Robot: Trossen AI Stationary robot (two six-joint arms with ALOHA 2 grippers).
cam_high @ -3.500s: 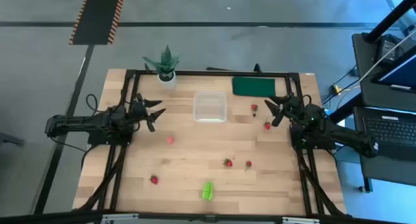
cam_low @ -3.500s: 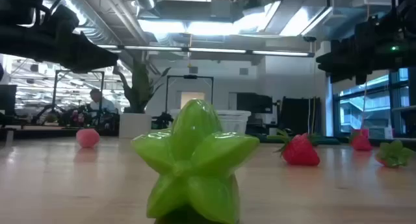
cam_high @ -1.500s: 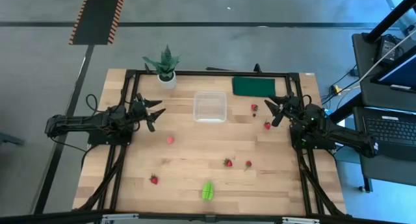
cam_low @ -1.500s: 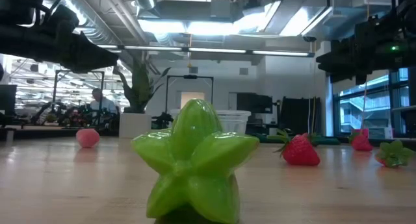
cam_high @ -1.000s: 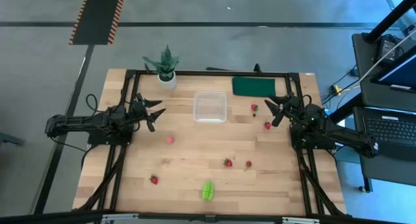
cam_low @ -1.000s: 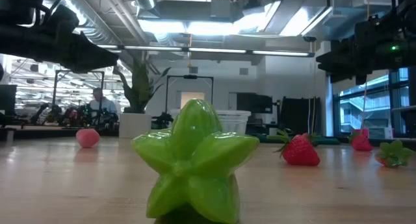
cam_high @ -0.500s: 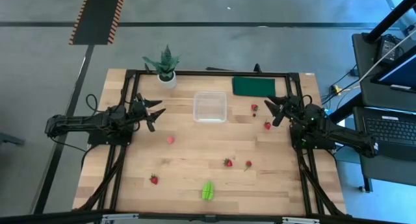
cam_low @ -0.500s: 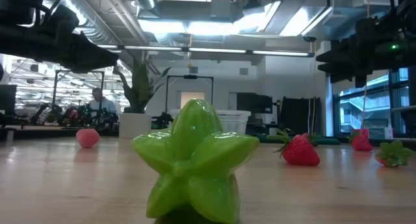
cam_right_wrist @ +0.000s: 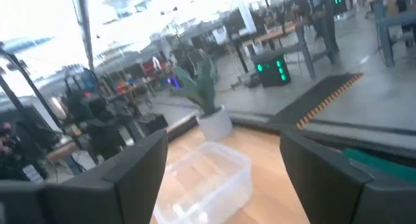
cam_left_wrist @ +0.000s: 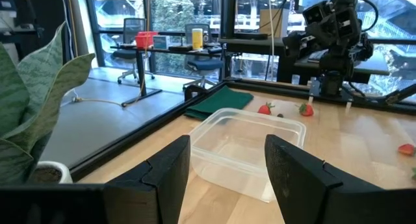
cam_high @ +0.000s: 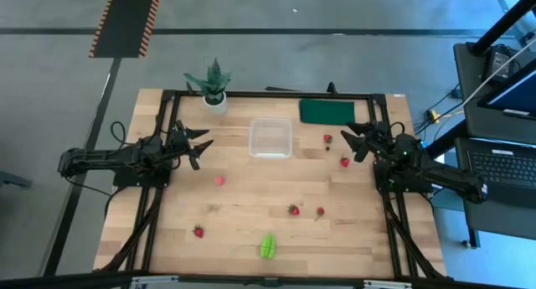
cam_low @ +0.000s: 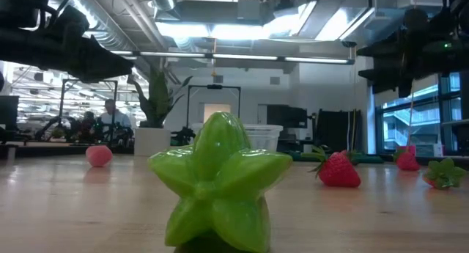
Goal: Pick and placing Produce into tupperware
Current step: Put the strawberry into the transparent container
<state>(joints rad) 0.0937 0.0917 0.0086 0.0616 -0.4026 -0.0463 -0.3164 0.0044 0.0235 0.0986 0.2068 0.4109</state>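
Observation:
The clear tupperware (cam_high: 270, 138) stands at the table's far middle, with nothing showing inside it. Red strawberries lie loose on the wood: two (cam_high: 327, 139) (cam_high: 343, 162) near my right gripper (cam_high: 346, 136), two (cam_high: 293, 209) (cam_high: 320, 212) right of the middle, one (cam_high: 198, 232) at the near left. A pinkish piece (cam_high: 219, 180) lies left of the middle. The lime-green star fruit (cam_high: 267, 245) rests by the near edge. My left gripper (cam_high: 203, 140) hovers open left of the tupperware (cam_left_wrist: 250, 136). My right gripper (cam_right_wrist: 224, 172) hovers open to the box's right.
A spiky plant in a white pot (cam_high: 215, 90) stands at the far left corner. A flat dark green pad (cam_high: 327, 110) lies at the far right. A black frame (cam_high: 276, 94) borders the table. Bare wood lies between the scattered pieces.
My right gripper has rolled at the wrist without leaving its place, and its fingers have spread wider. My left arm and all the produce have kept still.

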